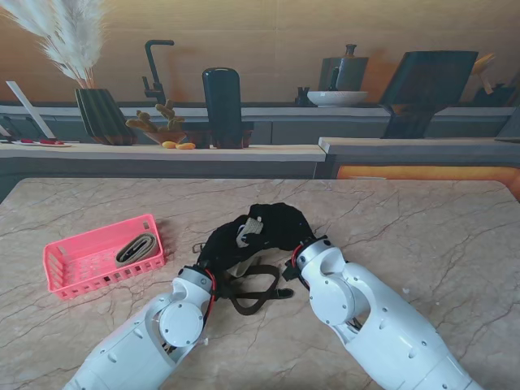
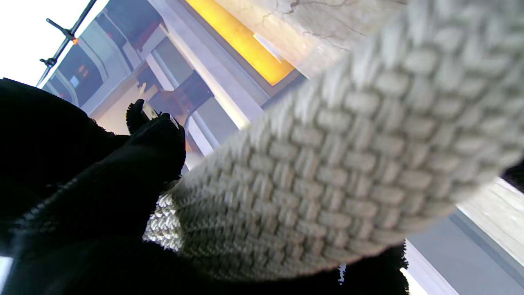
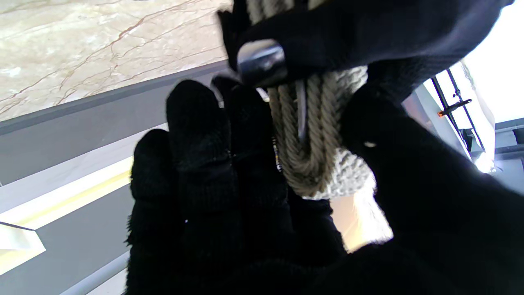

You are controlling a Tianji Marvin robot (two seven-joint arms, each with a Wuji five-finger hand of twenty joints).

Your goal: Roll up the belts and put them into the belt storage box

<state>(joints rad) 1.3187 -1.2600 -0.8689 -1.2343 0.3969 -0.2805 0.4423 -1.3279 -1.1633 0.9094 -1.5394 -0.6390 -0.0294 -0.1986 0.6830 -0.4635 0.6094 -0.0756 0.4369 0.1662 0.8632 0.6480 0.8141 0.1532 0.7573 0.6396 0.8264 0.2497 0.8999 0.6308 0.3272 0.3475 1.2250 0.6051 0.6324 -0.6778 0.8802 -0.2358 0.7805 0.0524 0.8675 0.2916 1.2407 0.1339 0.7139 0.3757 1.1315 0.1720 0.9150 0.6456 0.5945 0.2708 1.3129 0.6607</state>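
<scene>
Both black-gloved hands meet over the middle of the table around a pale woven belt [image 1: 247, 232]. My left hand [image 1: 221, 245] is opening around its flat strap [image 2: 348, 164], which crosses close in front of the left wrist view. My right hand [image 1: 283, 224] is shut on the coiled part of the belt [image 3: 315, 135], fingers [image 3: 204, 164] on one side and the thumb on the other. A metal-tipped glove finger [image 3: 262, 61] presses on the coil. The pink belt storage box [image 1: 61, 272] stands at the left with one grey rolled belt [image 1: 135, 249] inside.
A dark olive belt [image 1: 256, 294] lies loose on the marble table [image 1: 422, 236] between my forearms, nearer to me than the hands. Behind the table's far edge runs a counter with a vase, a dark jar and bowls.
</scene>
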